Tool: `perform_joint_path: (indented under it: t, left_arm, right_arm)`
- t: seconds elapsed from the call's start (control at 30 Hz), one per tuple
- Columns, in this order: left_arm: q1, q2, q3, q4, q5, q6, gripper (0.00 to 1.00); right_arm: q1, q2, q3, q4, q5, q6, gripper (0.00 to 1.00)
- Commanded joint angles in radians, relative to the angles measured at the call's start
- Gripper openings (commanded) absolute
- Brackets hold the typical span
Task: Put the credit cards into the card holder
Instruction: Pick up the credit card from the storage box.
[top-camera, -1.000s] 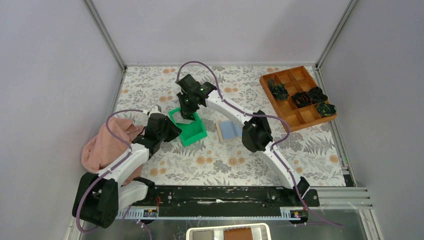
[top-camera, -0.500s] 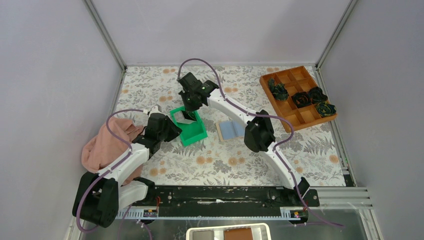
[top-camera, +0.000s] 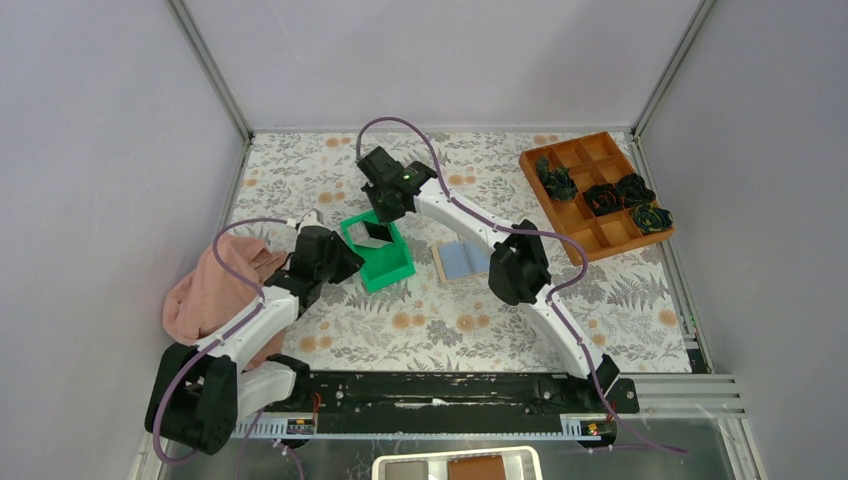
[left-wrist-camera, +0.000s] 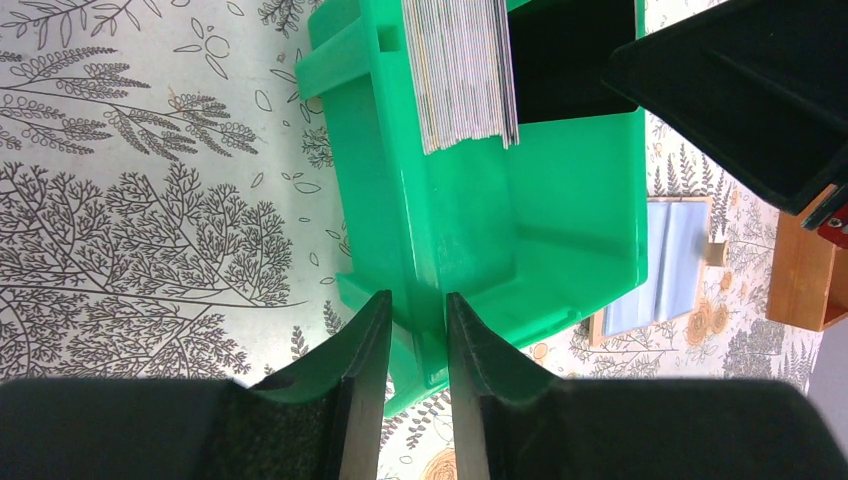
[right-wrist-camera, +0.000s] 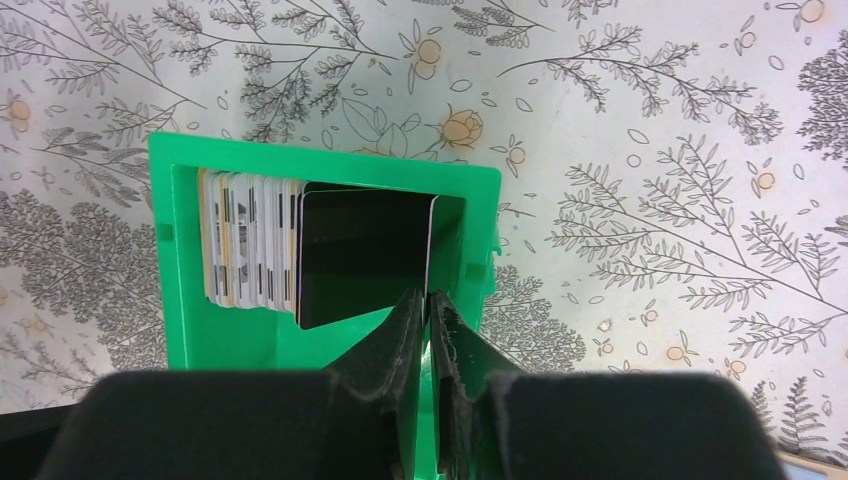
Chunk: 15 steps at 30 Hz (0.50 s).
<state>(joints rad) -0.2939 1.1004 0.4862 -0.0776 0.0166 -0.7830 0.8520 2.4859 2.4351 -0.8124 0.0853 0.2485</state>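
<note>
Two arms meet at a green tray (top-camera: 392, 265) on a floral table (top-camera: 450, 330). Far left lies a pink cloth (top-camera: 205, 290); beside it the left gripper (left-wrist-camera: 415, 300) clamps a wall of the tray between its fingers. Inside, the cards (right-wrist-camera: 250, 240) stand on edge in a stack. At the stack's end the right gripper (right-wrist-camera: 427, 300) pinches the edge of a black card (right-wrist-camera: 365, 250). Just right of the tray lies the holder (top-camera: 465, 259) — open, blue-grey face up, not touching the tray. Far right, a wooden box (top-camera: 590, 235) holds dark rosettes (top-camera: 603, 198).
</note>
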Motion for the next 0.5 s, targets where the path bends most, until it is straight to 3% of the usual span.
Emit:
perform_joint_path:
  t: [0.0, 0.23, 0.3, 0.37, 0.47]
  left_arm:
    - [-0.008, 0.029, 0.017, 0.065, 0.049, 0.019, 0.31]
    - [-0.023, 0.071, 0.035, 0.092, 0.095, 0.034, 0.29]
    - [-0.025, 0.067, 0.039, 0.085, 0.092, 0.039, 0.3]
    - [-0.025, 0.055, 0.042, 0.072, 0.082, 0.046, 0.32]
    - [-0.026, 0.029, 0.045, 0.044, 0.061, 0.054, 0.4]
  right_arm:
    - [0.012, -0.029, 0.016, -0.019, 0.069, -0.038, 0.12]
    - [0.014, -0.015, 0.011, -0.012, 0.071, -0.033, 0.1]
    - [0.014, -0.017, -0.001, -0.006, 0.072, -0.03, 0.06]
    - [0.015, -0.024, -0.014, 0.0, 0.079, -0.03, 0.0]
    - [0.014, -0.039, -0.027, 0.007, 0.095, -0.032, 0.0]
